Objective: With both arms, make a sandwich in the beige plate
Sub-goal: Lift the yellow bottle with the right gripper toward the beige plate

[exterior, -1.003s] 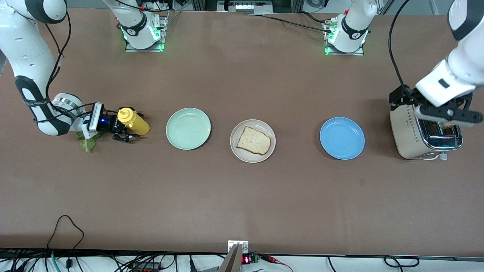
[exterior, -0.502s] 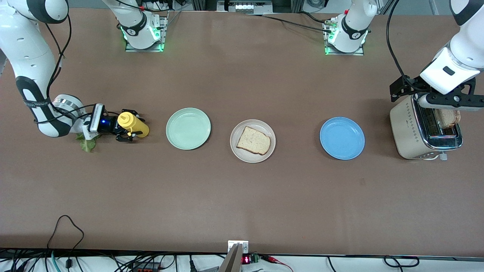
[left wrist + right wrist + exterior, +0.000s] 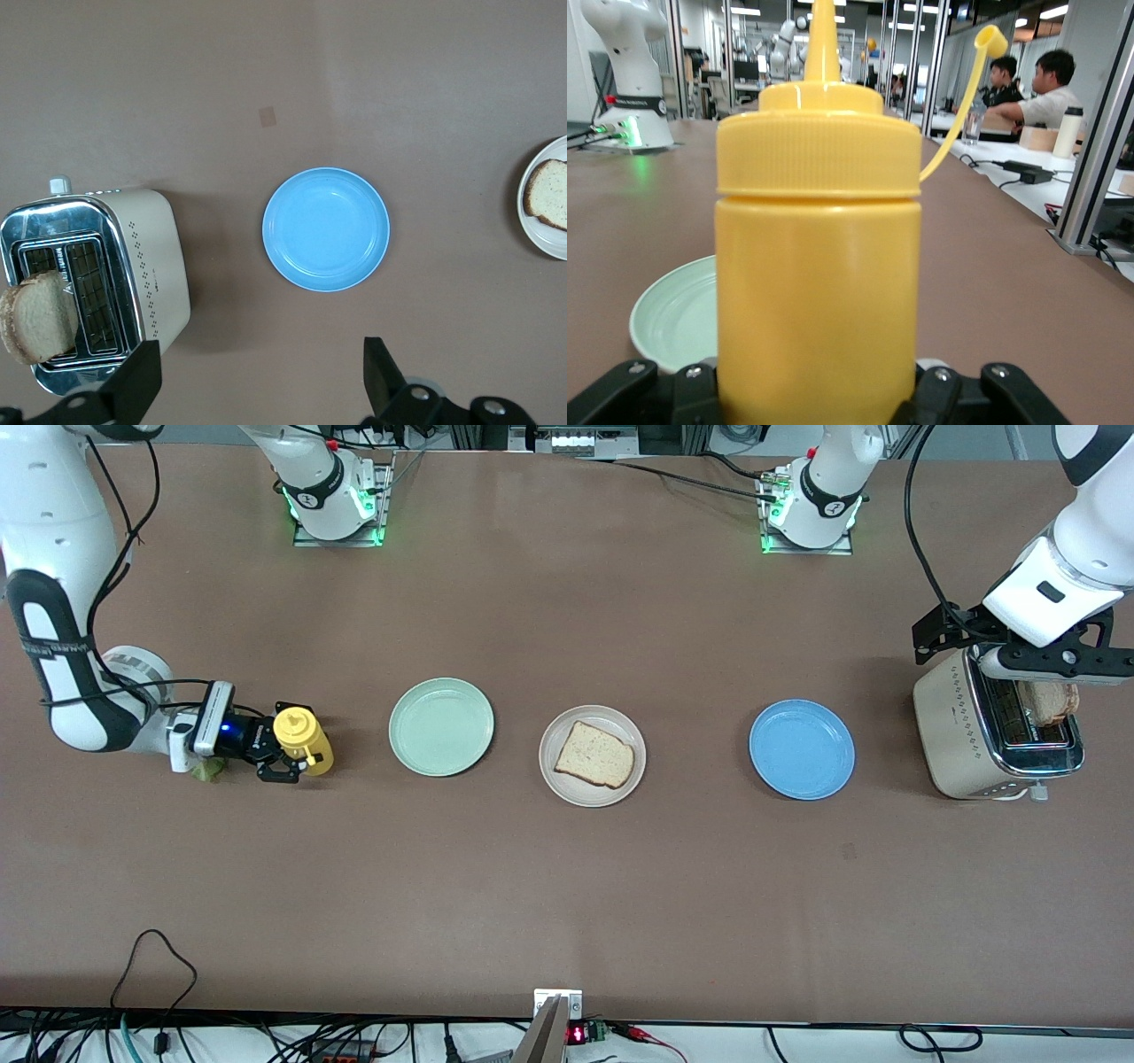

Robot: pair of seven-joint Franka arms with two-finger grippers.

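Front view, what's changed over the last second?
The right gripper rose slightly and began closing on the yellow bottle. The left gripper stayed above the toaster, open; a bread slice still stands up from the slot. The plates and the bread on the beige plate stayed put.

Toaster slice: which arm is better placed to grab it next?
Left. The left gripper hovers open right over the toaster, fingers high above and to one side of the bread slice sticking out of its slot. The right gripper is at the other end of the table, closing on the yellow squeeze bottle.
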